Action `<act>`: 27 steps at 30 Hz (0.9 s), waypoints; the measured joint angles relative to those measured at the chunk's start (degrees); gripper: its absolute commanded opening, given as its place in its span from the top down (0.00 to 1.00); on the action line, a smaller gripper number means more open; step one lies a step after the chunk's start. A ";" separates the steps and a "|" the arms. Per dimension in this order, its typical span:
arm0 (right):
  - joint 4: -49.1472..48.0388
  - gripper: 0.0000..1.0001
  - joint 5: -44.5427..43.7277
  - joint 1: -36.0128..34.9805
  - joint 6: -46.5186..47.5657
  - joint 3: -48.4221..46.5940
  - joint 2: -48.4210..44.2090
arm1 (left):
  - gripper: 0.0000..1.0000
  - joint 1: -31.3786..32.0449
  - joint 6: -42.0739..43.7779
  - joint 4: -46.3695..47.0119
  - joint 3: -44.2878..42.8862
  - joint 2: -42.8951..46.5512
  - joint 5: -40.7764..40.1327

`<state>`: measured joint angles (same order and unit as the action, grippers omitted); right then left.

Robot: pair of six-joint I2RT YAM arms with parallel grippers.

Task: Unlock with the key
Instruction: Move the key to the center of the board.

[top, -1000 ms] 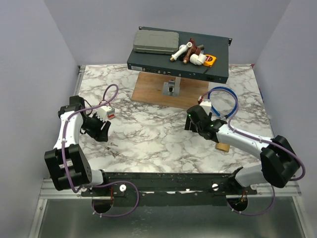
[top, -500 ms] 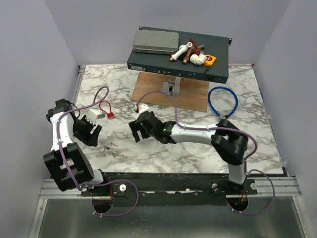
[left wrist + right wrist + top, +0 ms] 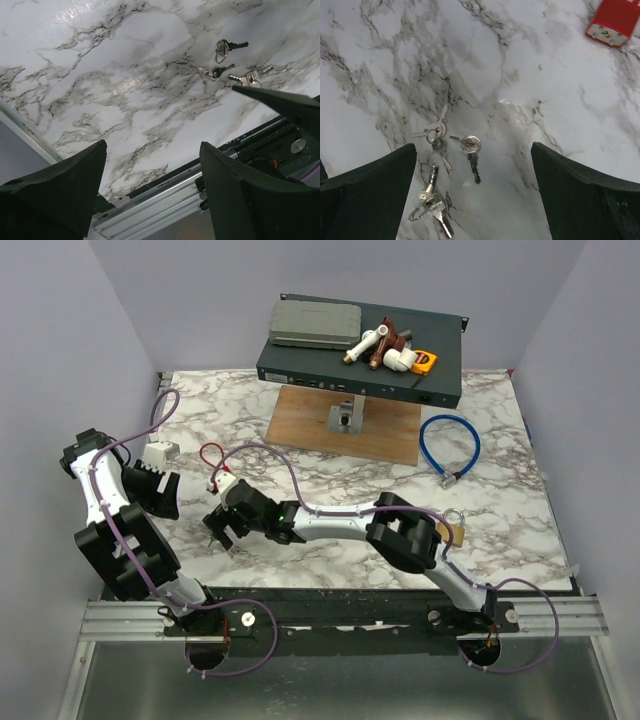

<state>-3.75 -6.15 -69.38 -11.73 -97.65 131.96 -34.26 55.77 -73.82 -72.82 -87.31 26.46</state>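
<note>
Glinting metal keys (image 3: 439, 145) on glossy, dark-veined white marble table (image 3: 545, 75).

Both arms look alike from here: the left arm (image 3: 100, 488) and the right arm (image 3: 335, 522) have white tube links between chunky black joint housings. A purple cable (image 3: 150, 425) loops along each, and a small green light (image 3: 283, 506) glows on the right one. The left gripper (image 3: 152, 145) and right gripper (image 3: 473, 146) carry matte black, wedge-shaped fingers (image 3: 367, 185). Both bases are bolted to a black rail (image 3: 330, 602) with round silver screws (image 3: 433, 617).
</note>
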 measured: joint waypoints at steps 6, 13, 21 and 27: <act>-0.02 0.00 0.07 -2.03 2.34 -5.70 4.92 | 0.25 0.00 -2.08 0.68 0.52 -0.11 0.04; 0.15 0.07 -2.16 -3.54 4.55 -9.92 9.25 | 0.25 -0.02 -2.29 0.57 0.63 -0.11 0.02; -5.92 0.47 -8.52 -3.82 5.20 -7.48 10.27 | 0.25 -0.02 -1.92 -0.39 0.63 -0.09 0.04; -13.16 0.71 -11.13 -3.78 4.46 2.47 5.92 | 0.25 -0.02 -1.55 -0.96 0.66 0.35 0.11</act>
<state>-16.91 -17.28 -73.17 -7.27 -95.18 137.88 -34.28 54.22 -74.78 -72.16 -86.96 26.57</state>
